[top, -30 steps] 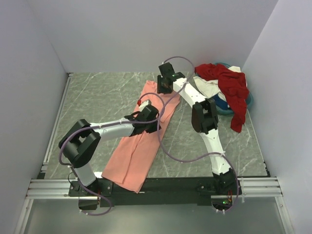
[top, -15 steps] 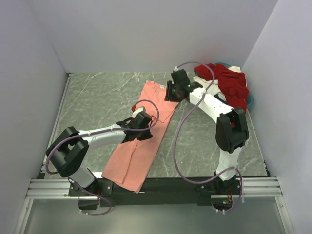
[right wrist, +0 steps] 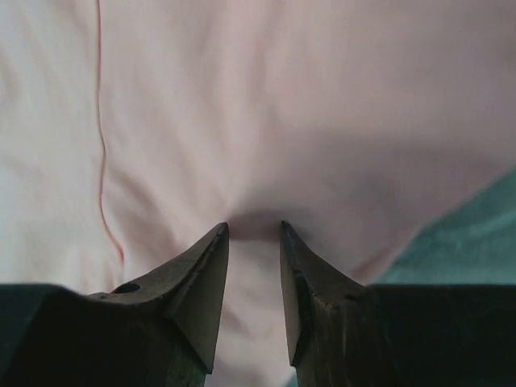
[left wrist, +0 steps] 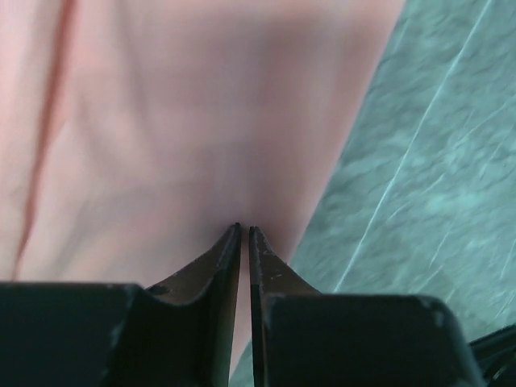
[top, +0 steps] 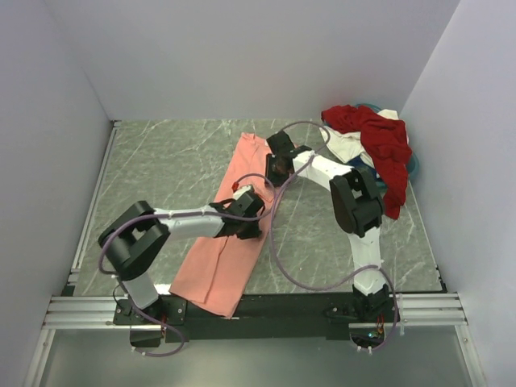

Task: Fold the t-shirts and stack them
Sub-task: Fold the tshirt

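Salmon-pink t-shirt (top: 218, 258) is pinched by near-closed left pincer (left wrist: 244, 228); part-open right pincer (right wrist: 254, 226) only rests on it.

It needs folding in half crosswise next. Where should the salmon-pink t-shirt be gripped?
Probably along its right long edge, coming down from above on the table side. The salmon-pink t-shirt lies flat as a long narrow strip, and that edge sits exposed.

A pink shirt (top: 219, 254) lies as a long narrow strip slanting across the surface (top: 161, 161), its near end at the front edge; the left tool (top: 253, 216) meets its right edge at mid-length; the right tool (top: 276, 173) is at its far right corner; a red shirt (top: 385, 145) drapes over a white shirt (top: 343, 147), heaped far right.
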Robot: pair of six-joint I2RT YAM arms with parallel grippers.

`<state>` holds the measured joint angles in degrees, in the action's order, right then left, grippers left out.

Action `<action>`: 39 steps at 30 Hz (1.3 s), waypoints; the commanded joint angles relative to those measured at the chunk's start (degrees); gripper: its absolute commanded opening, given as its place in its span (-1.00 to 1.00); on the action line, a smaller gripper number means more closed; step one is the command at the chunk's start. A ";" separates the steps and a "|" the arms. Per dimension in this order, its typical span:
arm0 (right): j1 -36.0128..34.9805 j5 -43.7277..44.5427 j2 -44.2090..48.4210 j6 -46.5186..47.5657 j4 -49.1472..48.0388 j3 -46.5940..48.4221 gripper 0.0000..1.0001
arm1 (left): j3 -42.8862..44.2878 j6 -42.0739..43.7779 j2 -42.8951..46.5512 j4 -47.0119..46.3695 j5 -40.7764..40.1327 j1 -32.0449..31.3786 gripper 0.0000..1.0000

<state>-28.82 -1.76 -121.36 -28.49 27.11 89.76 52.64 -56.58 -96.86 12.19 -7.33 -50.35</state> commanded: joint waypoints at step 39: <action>3.42 -2.64 24.14 -4.81 -11.64 -18.81 0.03 | 3.52 5.79 1.33 -1.90 7.51 0.53 -0.66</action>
<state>-25.54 -5.58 -102.43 -31.00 20.38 75.11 56.25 -50.17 -94.87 11.07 1.56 -45.80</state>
